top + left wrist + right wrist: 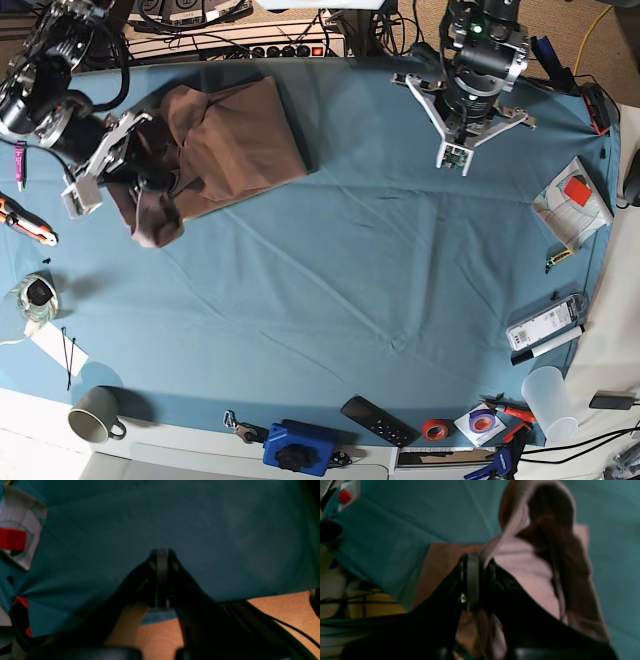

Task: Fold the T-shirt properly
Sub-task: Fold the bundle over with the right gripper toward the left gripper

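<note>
A: Where is the T-shirt (235,140) from your seat?

B: I see it at the far corner of the blue table cover (350,290) on the base view's left, partly folded, one bunched end lifted off the cloth.

A: And the right gripper (477,562)?

B: I have it clamped on that lifted fabric; my wrist view shows mauve cloth pinched between the jaws.

A: The left gripper (162,555)?

B: Its jaws are pressed together on nothing, over bare cover, well apart from the shirt.
</note>
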Controlling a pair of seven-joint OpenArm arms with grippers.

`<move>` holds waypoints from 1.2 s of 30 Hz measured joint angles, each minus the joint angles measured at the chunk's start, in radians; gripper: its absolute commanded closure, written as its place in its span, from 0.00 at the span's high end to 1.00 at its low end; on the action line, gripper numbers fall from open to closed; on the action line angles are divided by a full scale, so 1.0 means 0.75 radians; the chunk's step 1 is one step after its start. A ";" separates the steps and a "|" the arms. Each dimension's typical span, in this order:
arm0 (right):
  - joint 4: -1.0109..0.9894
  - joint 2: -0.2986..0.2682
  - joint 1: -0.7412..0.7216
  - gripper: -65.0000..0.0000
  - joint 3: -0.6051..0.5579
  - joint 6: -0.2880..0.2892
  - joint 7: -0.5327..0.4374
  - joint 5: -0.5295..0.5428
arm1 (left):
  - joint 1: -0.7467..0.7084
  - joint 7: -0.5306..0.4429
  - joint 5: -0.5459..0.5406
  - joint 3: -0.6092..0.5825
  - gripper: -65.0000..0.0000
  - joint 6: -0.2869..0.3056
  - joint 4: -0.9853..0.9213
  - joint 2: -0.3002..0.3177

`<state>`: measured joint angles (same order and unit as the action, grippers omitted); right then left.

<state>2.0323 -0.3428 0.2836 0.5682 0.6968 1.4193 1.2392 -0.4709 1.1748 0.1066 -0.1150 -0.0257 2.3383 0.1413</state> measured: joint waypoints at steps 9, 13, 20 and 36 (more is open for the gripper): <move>0.004 -0.001 0.028 0.00 -0.250 0.001 0.002 0.025 | 0.000 -0.005 -0.004 0.242 0.00 -0.070 0.000 0.005; 0.005 0.024 0.024 0.00 -0.396 0.001 -0.003 -0.122 | 0.000 -0.010 -0.100 0.305 0.00 -0.071 0.000 0.054; 0.005 0.084 0.025 0.13 -0.448 0.000 -0.003 -0.255 | 0.000 -0.032 -0.124 0.312 0.00 -0.070 0.000 0.068; 0.277 0.195 0.025 0.26 -0.325 0.001 -0.060 -0.062 | -0.008 -0.042 -0.124 0.312 0.00 -0.070 0.000 0.068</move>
<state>2.2402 -0.1967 0.3023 0.3244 0.6975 1.3746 1.1931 -0.4767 1.1431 0.0139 0.1192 -0.0780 2.3383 0.1921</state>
